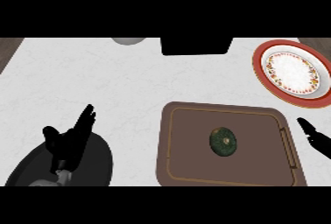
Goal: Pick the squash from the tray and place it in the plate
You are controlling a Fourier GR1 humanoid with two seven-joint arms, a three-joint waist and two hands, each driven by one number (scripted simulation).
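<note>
Left hand (72, 139): near the counter's (84, 83) front-left corner, fingers straight and spread upward, holding nothing; resting, likely parked clear of the job.
Squash (223, 141): dark green, lying mid-tray, untouched.
Tray (187, 131): brown, at the front edge, right of centre.
Right hand (316, 139): just off the tray's right rim, fingers straight, empty; probably staged to reach in.
Plate (292, 73): red-rimmed, back-right corner, bare, awaiting the squash.

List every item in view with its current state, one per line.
squash: lying in the tray, untouched
tray: flat on the counter, holding the squash
plate: at the far right, nothing on it
left hand: open, resting
right hand: open, beside the tray's right edge
</note>
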